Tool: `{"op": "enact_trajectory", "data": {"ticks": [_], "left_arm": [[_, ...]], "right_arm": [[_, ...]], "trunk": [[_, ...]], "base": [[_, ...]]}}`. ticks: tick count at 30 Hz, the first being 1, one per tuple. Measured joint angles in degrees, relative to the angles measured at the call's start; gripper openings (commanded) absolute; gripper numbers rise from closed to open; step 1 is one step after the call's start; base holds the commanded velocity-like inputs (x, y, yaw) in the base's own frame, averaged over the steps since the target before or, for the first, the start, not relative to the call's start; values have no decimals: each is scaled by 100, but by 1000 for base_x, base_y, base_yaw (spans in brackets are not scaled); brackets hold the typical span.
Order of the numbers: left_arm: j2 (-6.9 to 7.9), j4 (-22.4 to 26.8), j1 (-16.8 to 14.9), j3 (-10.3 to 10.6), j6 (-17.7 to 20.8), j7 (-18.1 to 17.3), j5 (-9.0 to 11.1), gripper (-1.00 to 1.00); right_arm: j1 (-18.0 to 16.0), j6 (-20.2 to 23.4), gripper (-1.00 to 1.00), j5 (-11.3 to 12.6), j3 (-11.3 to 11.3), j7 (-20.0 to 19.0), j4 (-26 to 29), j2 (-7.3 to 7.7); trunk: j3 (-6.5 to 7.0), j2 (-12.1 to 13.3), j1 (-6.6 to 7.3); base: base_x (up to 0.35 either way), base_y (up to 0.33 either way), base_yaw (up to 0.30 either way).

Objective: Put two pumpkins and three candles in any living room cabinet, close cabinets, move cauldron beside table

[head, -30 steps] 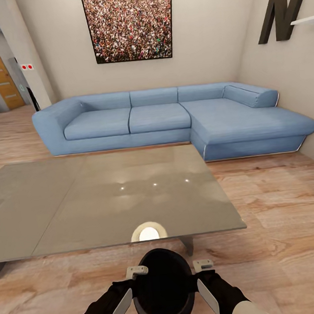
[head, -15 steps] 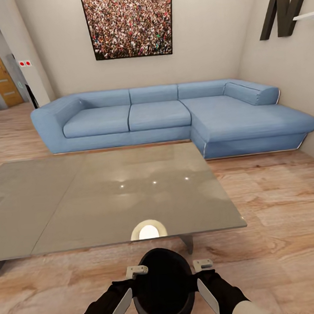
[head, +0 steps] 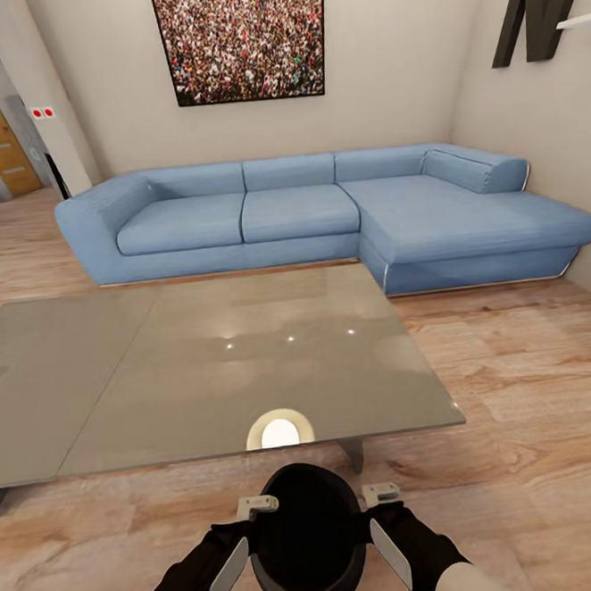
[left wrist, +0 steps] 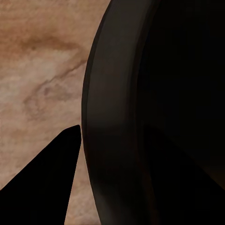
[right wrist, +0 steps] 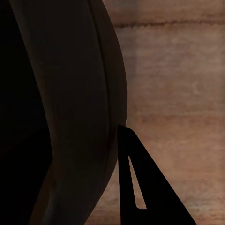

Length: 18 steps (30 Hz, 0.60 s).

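Black and round-bellied, cauldron (head: 307, 536) held low at the near edge of the head view, mouth up, between both end effectors: left end effector (head: 230, 552) against its left flank, right end effector (head: 388, 538) against its right flank, arms roughly mirrored, neither nearer than the other. Seen along the left wrist, one dark fingertip (left wrist: 51, 187) lying just outside the pot wall (left wrist: 112, 122), wood-plank floor (left wrist: 37, 70) beyond; seen along the right wrist, likewise one fingertip (right wrist: 140, 187) just beside the curved wall (right wrist: 79, 103). Pinched on the rim or merely pressed against the sides: cannot tell, since the inner fingers stay hidden; whether the pot hangs clear of the floor or rests on it, also unclear.

Straight ahead and farther off, glossy grey surface (head: 203, 366), its near edge just beyond the cauldron, one angled leg (head: 353, 456) showing under that edge. Blue corner sofa (head: 324, 217) beyond, against the far wall. No long axis to mind with a round pot; judged from this, only a straight lowering to the floor beside the near edge left for this step
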State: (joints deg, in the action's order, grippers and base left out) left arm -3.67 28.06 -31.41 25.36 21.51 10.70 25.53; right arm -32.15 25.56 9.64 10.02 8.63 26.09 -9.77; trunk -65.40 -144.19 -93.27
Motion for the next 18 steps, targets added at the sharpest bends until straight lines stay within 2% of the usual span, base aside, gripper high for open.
{"op": "enact_trajectory", "data": {"ticks": [2, 4, 18], "left_arm": [[-34, -177, 6, 49, -142, 1, 91, -100], [-66, -211, 4, 14, -59, 3, 42, -100], [-58, -217, 6, 23, -14, 3, 86, -100]], "right_arm": [[-2, -104, -100, 8, 17, -15, -155, 3], [0, -39, -100, 2, 1, -72, -183, 28], [0, 22, -100, -8, -6, -42, -181, 12]], "trunk": [[-1, 0, 48], [-1, 0, 78], [-2, 0, 90]], "base": [[168, 42, 0], [92, 21, 0], [11, 2, 0]]}}
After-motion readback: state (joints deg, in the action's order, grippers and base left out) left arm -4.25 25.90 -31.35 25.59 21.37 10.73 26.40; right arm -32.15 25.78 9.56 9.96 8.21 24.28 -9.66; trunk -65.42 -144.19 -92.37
